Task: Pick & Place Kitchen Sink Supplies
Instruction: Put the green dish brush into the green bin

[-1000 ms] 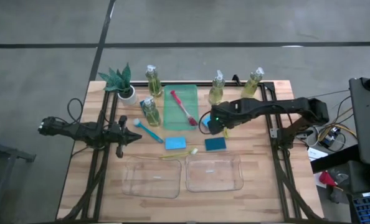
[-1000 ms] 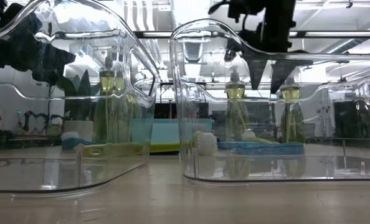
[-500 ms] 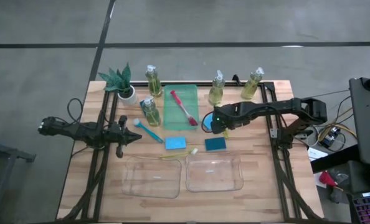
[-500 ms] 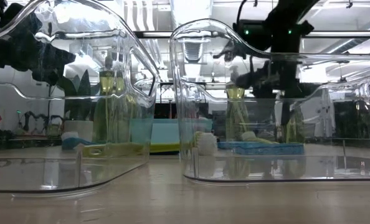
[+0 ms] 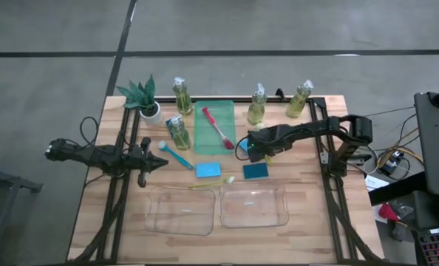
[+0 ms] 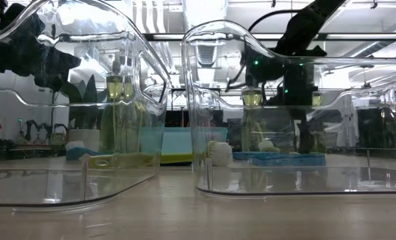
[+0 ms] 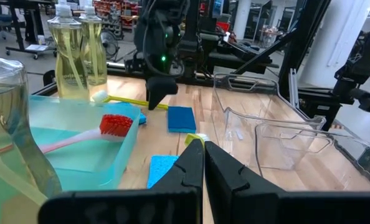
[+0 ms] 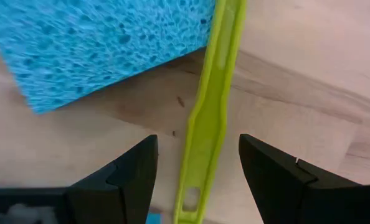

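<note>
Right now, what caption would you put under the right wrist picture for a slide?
Right gripper, fingers open, poised astride the yellow-green brush handle lying on the wooden table beside a blue sponge.

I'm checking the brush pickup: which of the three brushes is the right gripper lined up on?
The yellow-handled brush: its handle lies between the right gripper's open fingers. The red brush lies in the green tray; the blue brush lies near the left gripper.

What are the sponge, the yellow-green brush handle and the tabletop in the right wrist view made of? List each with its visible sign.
Sponge: looks like blue cellulose or foam, matt; its surface is pitted with open pores.
Brush handle: likely moulded plastic, smooth, slightly glossy, with a hanging slot at its end.
Tabletop: appears to be light wood with a smooth finish; grain lines and plank seams show.
</note>
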Tool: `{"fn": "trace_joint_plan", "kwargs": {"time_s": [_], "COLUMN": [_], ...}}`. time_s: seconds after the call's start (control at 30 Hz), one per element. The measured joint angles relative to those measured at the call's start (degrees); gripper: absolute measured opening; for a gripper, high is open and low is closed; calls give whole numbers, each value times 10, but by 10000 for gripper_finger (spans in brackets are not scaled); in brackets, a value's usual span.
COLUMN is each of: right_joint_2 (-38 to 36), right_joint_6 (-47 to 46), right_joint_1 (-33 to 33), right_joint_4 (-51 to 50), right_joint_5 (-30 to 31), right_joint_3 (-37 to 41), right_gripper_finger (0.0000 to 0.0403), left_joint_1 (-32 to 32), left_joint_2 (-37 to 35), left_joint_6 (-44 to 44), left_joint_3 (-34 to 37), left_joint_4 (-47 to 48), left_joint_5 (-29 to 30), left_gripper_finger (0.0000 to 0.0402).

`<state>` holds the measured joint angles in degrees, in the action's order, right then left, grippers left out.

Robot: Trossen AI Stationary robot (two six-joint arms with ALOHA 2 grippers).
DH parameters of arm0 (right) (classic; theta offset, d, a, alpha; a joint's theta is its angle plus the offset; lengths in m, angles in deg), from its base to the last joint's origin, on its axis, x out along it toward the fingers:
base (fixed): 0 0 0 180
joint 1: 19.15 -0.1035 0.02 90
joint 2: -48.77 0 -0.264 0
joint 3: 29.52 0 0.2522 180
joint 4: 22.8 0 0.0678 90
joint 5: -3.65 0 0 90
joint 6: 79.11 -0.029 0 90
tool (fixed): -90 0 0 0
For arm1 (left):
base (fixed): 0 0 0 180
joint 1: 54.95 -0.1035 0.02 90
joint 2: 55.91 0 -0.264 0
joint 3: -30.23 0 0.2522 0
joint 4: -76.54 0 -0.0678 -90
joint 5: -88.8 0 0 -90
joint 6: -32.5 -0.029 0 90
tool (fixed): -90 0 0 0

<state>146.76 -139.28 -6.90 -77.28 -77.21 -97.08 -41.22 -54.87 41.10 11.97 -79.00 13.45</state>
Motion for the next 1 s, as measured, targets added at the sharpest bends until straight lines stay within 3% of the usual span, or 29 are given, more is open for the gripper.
{"fn": "trace_joint_plan", "kwargs": {"time_s": [0.27, 0.73, 1.0], "right_joint_2": [13, 7, -25], "right_joint_6": [15, 39, 44], "right_joint_1": [0, 2, 1], "right_joint_4": [7, 7, -36], "right_joint_5": [-1, -3, -19], "right_joint_3": [-2, -1, -23], "right_gripper_finger": [191, 74, 90], "left_joint_1": [0, 0, 0], "left_joint_2": [0, 1, 1], "left_joint_6": [0, 0, 0], "left_joint_3": [0, 0, 0], "left_joint_4": [0, 0, 0], "left_joint_5": [0, 0, 0], "left_gripper_finger": [10, 10, 10]}}
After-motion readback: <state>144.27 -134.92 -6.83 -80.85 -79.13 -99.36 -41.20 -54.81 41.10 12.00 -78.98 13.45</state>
